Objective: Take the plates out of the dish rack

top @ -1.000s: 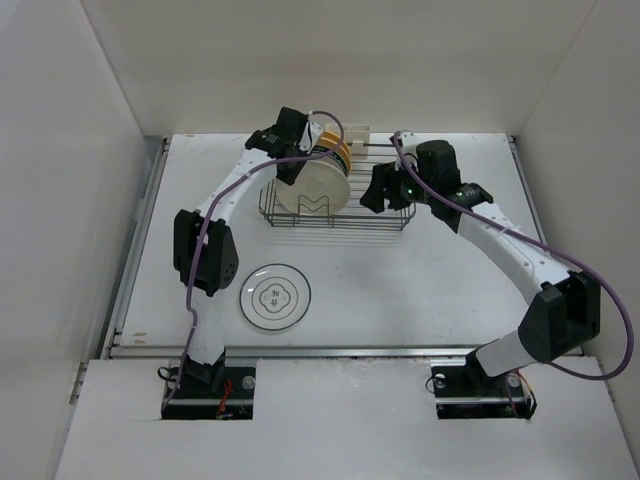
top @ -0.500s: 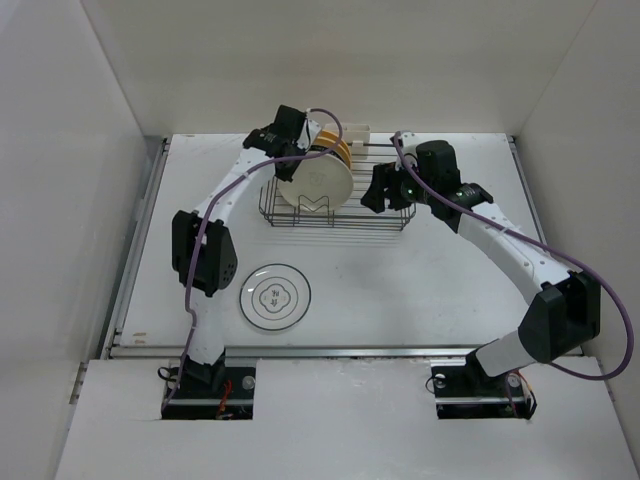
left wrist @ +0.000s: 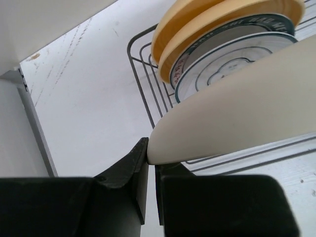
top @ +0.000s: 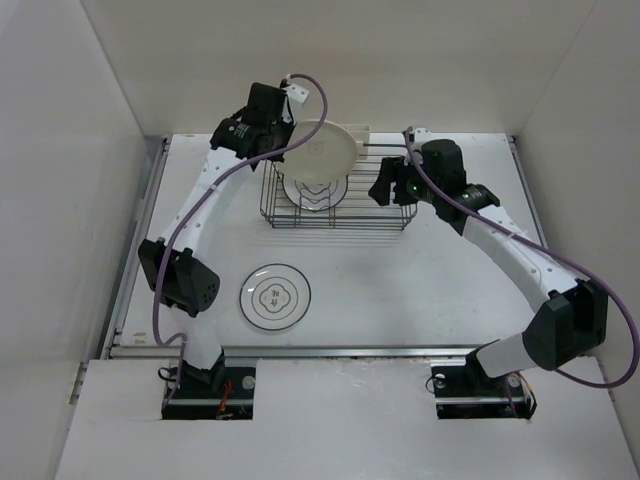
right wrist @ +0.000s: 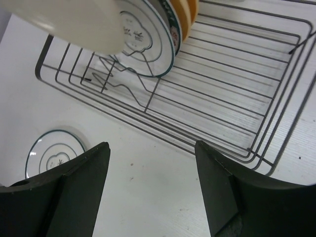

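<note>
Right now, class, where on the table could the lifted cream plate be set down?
Free: bare table right of the emblem plate, between dish rack and near edge. Crowded: the rack's left end, standing plates below the held cream plate.

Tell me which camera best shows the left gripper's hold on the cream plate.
Left wrist: the left gripper pinches the cream plate at its rim, close up. Top external shows the plate held above the dish rack, the pinch hidden. Right wrist shows only a part.
</note>
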